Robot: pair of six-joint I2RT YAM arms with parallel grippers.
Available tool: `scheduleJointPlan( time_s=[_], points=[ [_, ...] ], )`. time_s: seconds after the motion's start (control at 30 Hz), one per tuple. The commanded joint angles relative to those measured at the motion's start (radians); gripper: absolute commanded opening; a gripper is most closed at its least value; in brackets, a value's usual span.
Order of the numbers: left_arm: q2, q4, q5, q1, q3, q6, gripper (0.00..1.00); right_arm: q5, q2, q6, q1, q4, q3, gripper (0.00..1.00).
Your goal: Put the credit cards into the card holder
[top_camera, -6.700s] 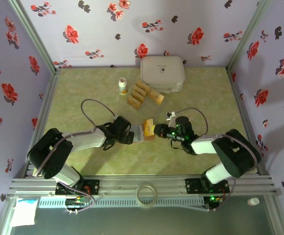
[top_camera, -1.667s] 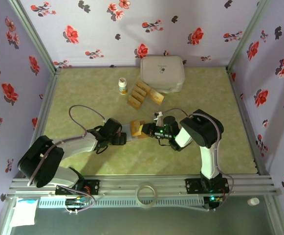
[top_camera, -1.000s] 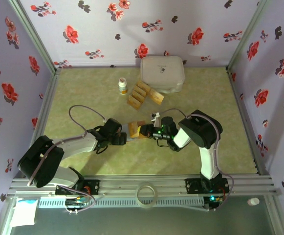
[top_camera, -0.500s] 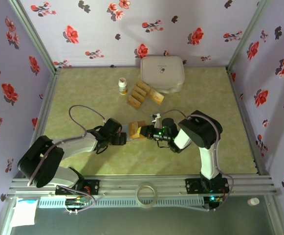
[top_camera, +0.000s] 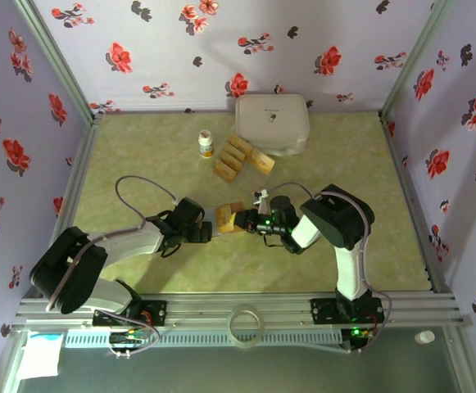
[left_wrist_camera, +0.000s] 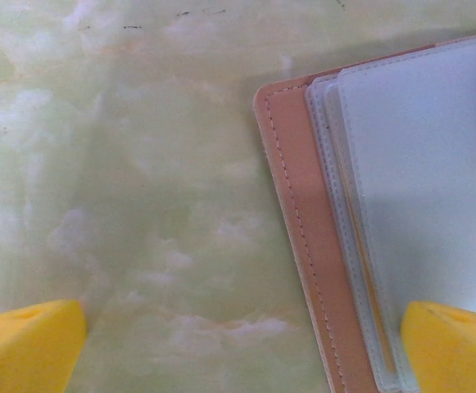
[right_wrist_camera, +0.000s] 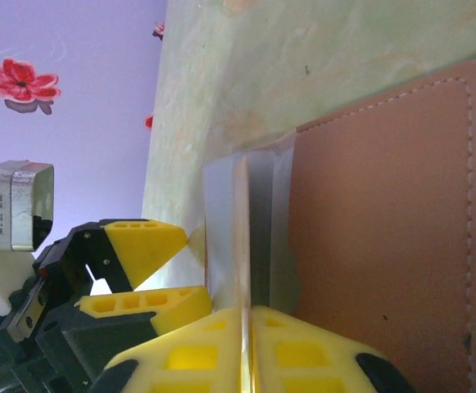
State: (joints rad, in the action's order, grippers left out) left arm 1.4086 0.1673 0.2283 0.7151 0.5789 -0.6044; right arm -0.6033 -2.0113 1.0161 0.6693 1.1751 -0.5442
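Green marbled tabletop (top_camera: 139, 164) is carrying the open pinkish-tan folding card holder (left_wrist_camera: 303, 246); the left gripper (left_wrist_camera: 239, 350), spread wide, is straddling its left edge, while the right gripper (right_wrist_camera: 246, 348) is pinching a thin gold credit card (right_wrist_camera: 242, 229) edgewise, aiming leftward into the grey pocket (right_wrist_camera: 221, 205).

Blk/wht arms (top_camera: 131, 239), yellow fingers (right_wrist_camera: 303, 358)
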Motion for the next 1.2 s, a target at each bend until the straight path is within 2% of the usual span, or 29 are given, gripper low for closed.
scheduleJointPlan(
  time_s=[0.0, 0.17, 0.3, 0.43, 0.5, 0.67, 1.17],
  points=[
    [0.018, 0.04, 0.0, -0.002, -0.033, -0.022, 1.0, 0.01, -0.05, -0.06, 0.004, -0.234, 0.001, 0.22],
    [0.022, 0.037, -0.001, -0.001, -0.034, -0.023, 1.0, 0.012, -0.045, -0.074, 0.004, -0.266, -0.012, 0.38],
    [0.021, 0.042, -0.002, -0.002, -0.028, -0.028, 1.0, 0.025, -0.009, -0.108, 0.006, -0.346, -0.036, 0.46],
    [0.006, 0.046, -0.003, -0.008, -0.02, -0.039, 1.0, 0.069, 0.06, -0.178, 0.006, -0.52, -0.072, 0.52],
    [0.001, 0.047, -0.009, -0.013, -0.014, -0.04, 1.0, 0.105, 0.099, -0.219, 0.005, -0.63, -0.097, 0.62],
    [-0.003, 0.057, -0.015, -0.02, 0.005, -0.032, 1.0, 0.182, 0.181, -0.289, 0.01, -0.829, -0.155, 0.72],
    [-0.054, 0.086, -0.058, -0.075, 0.029, 0.01, 1.0, 0.307, 0.278, -0.372, 0.042, -1.137, -0.309, 0.78]
  ],
)
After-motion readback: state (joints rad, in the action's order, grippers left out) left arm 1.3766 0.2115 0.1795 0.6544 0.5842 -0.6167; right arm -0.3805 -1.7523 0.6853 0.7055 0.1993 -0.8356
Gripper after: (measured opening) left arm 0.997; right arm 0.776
